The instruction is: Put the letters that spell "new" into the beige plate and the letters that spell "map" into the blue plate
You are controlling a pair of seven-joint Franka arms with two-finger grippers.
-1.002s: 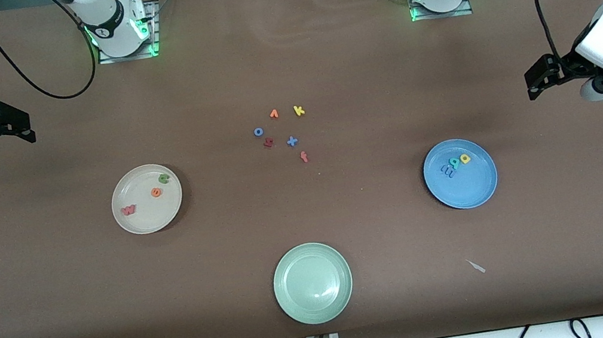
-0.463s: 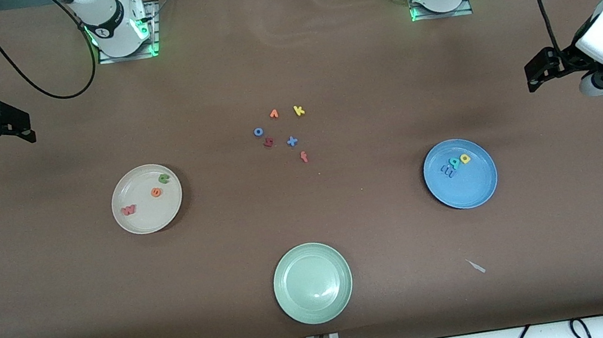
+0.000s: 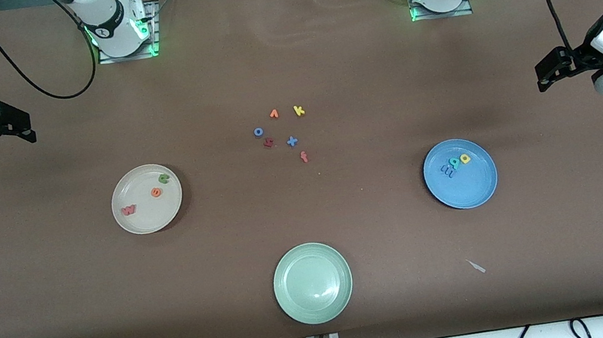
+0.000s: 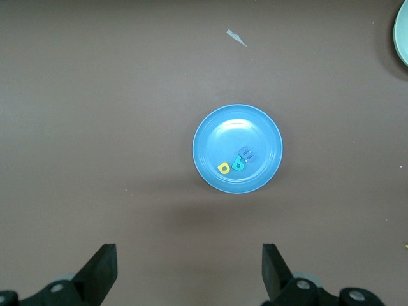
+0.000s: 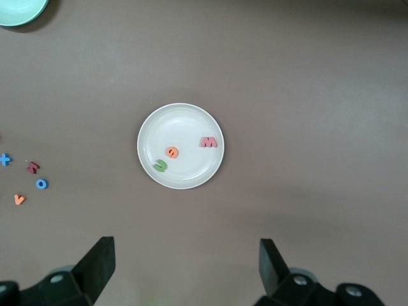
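Observation:
The beige plate point(image 3: 149, 218) holds a pinkish-red w point(image 3: 129, 209), an orange e point(image 3: 156, 192) and a green n point(image 3: 164, 178). In the right wrist view the same plate point(image 5: 185, 121) shows past my open, empty right gripper point(image 5: 186, 245). The blue plate point(image 3: 465, 191) holds a blue m point(image 3: 447, 170), a teal p point(image 3: 456, 163) and a yellow a point(image 3: 464, 158). It also shows in the left wrist view as the blue plate point(image 4: 237, 127), past my open, empty left gripper point(image 4: 189, 255). My left gripper point(image 3: 550, 74) hangs over bare table at the left arm's end. My right gripper point(image 3: 13, 124) waits over the right arm's end.
A pale green plate point(image 3: 312, 282) sits near the front camera. Loose letters lie mid-table: orange v point(image 3: 273, 114), yellow k point(image 3: 299, 111), blue o point(image 3: 258, 131), a dark red letter point(image 3: 268, 143), a blue plus point(image 3: 292, 141), red f point(image 3: 304, 157). A pale scrap point(image 3: 476, 266) lies nearer the camera than the blue plate.
My left arm has barely moved. The right arm and all the letters have stayed put.

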